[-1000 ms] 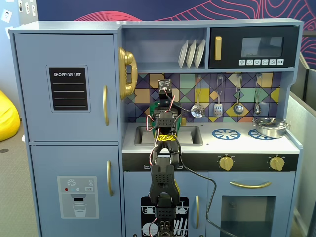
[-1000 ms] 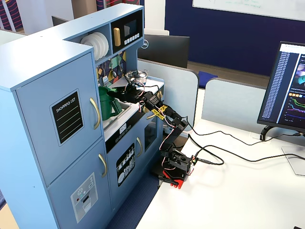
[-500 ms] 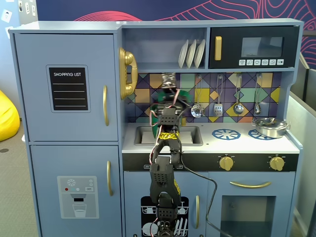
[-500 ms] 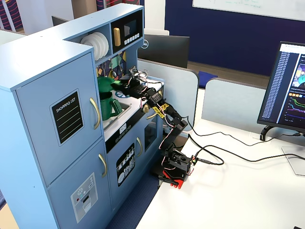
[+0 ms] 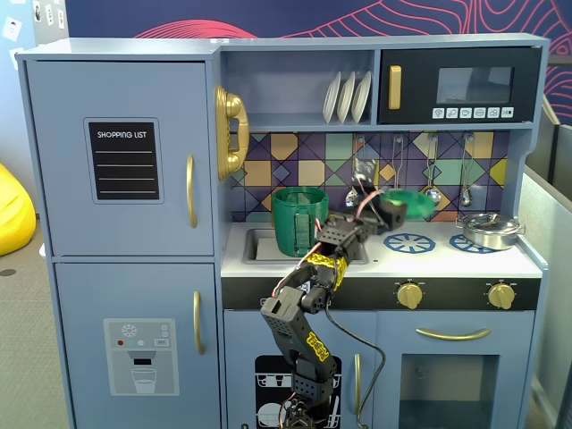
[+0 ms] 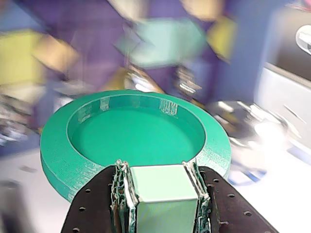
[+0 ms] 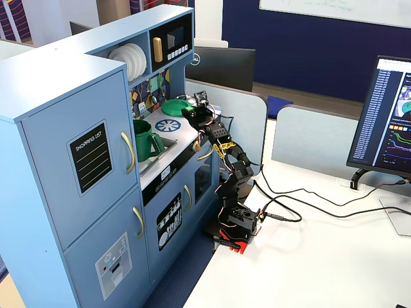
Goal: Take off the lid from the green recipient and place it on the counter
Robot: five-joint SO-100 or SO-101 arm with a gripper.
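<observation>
Green and round, the lid (image 6: 136, 141) sits in my claw (image 6: 163, 199), which squeezes its little knob (image 6: 164, 191). I see it up in the air over the counter (image 5: 429, 259), away from the open green pot (image 5: 299, 222).

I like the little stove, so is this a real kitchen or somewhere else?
Probably an office with a toy kitchen in it: a computer monitor stands on a white desk, with grey partitions behind.
</observation>
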